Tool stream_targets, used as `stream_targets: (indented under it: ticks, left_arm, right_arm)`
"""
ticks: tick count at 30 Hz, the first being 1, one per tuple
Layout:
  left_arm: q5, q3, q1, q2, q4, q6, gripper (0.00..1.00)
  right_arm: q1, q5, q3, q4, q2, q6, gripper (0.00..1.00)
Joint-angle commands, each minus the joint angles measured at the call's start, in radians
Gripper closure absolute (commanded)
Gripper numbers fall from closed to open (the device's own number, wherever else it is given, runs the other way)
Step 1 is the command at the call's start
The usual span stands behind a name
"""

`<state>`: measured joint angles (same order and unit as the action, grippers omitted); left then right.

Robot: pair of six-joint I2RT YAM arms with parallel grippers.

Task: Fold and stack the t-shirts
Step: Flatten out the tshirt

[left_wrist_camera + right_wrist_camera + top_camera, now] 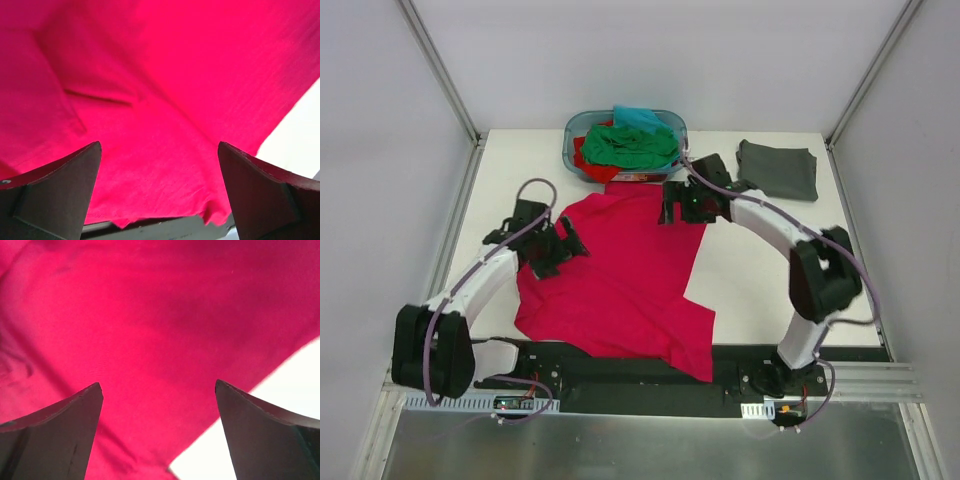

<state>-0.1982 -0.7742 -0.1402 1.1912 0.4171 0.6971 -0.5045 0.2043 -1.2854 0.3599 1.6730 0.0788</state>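
A large crimson-pink t-shirt (620, 280) lies spread on the white table, its lower hem hanging over the near edge. It fills the left wrist view (165, 90) and the right wrist view (150, 325). My left gripper (563, 246) is open over the shirt's left edge, holding nothing. My right gripper (672, 206) is open over the shirt's top right corner, holding nothing. A folded dark grey t-shirt (778, 169) lies at the back right. Green (630, 146), teal (638, 117) and red (588, 165) t-shirts are piled in the basket.
A blue-green plastic basket (571, 140) stands at the back centre, just behind the crimson-pink shirt. Bare white table (750, 290) shows right of the shirt. Black rail (620, 375) runs along the near edge. Frame posts stand at the back corners.
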Motion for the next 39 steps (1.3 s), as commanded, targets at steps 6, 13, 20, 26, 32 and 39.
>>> stream_targets:
  ticks: [6, 13, 20, 26, 32, 39]
  left_arm:
    - [0.031, 0.056, -0.133, 0.232, -0.037, -0.002, 0.01]
    - [0.222, -0.097, -0.124, 0.45, -0.034, -0.018, 0.01]
    - [0.238, -0.485, -0.143, 0.726, 0.008, -0.028, 0.01]
    - [0.278, -0.605, -0.237, 0.749, 0.008, -0.129, 0.01]
    - [0.307, -0.481, -0.252, 0.572, 0.043, -0.122, 0.01]
    - [0.2, -0.188, -0.34, 0.305, 0.034, -0.03, 0.01]
  right_arm:
    - [0.027, 0.006, -0.238, -0.012, 0.356, 0.002, 0.04]
    - [0.06, 0.043, 0.084, -0.105, 0.214, 0.061, 0.02]
    - [-0.023, -0.164, 0.592, -0.119, -0.186, 0.286, 0.01]
    - [-0.333, -0.333, 0.686, -0.002, -0.452, 0.429, 0.01]
    - [-0.342, -0.437, 0.557, 0.033, -0.487, 0.291, 0.03]
    - [-0.26, -0.477, 0.382, 0.06, -0.267, 0.164, 0.04]
